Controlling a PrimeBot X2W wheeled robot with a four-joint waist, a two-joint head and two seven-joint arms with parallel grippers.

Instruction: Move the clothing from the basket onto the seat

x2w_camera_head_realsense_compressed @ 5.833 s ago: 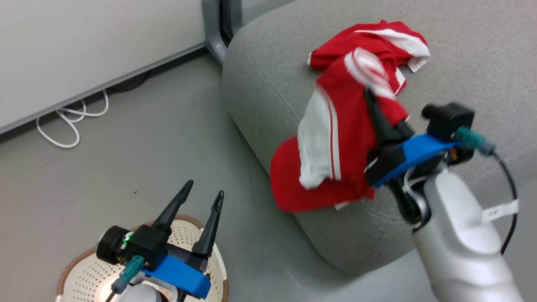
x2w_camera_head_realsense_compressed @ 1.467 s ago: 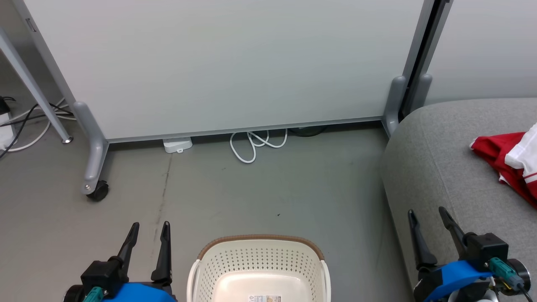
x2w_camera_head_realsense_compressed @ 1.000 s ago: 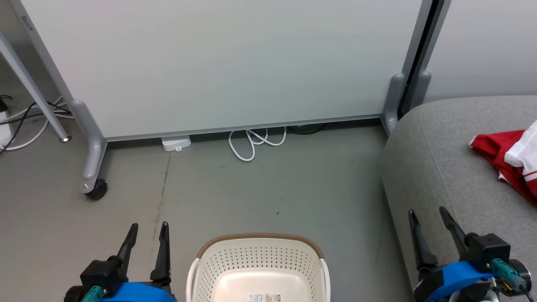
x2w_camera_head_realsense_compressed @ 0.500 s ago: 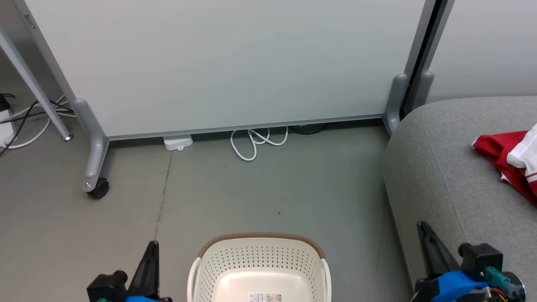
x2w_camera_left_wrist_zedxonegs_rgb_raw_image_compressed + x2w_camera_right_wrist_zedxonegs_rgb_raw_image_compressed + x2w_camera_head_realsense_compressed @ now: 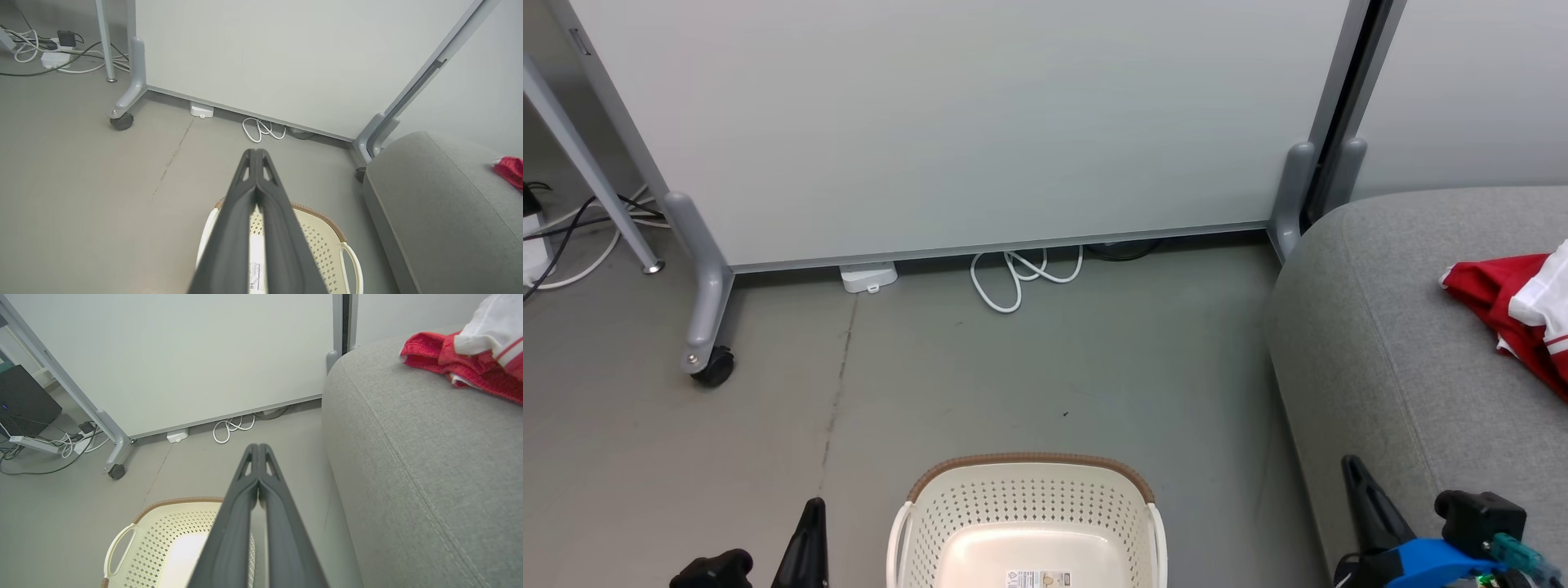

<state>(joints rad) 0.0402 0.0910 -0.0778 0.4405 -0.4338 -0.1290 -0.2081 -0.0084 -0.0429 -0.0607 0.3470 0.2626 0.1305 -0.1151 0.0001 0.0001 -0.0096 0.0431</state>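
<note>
From the head view, we see the cream basket (image 5: 1029,460) standing on the grey floor (image 5: 931,384) between the two arms, a label (image 5: 1036,579) on its bottom, while the red-and-white clothing (image 5: 1494,298) lies on the grey seat (image 5: 1380,351) at the right edge. The left gripper (image 5: 812,510) at lower left and the right gripper (image 5: 1354,470) beside the seat's front each show as one dark spike. In the left wrist view, we find that gripper's fingers (image 5: 241,228) pressed together over the basket, with the seat and a scrap of clothing to the right. In the right wrist view, the fingers (image 5: 282,522) meet tip to tip, pinching nothing. The basket sits below left, and the clothing is bunched on the seat at upper right.
</note>
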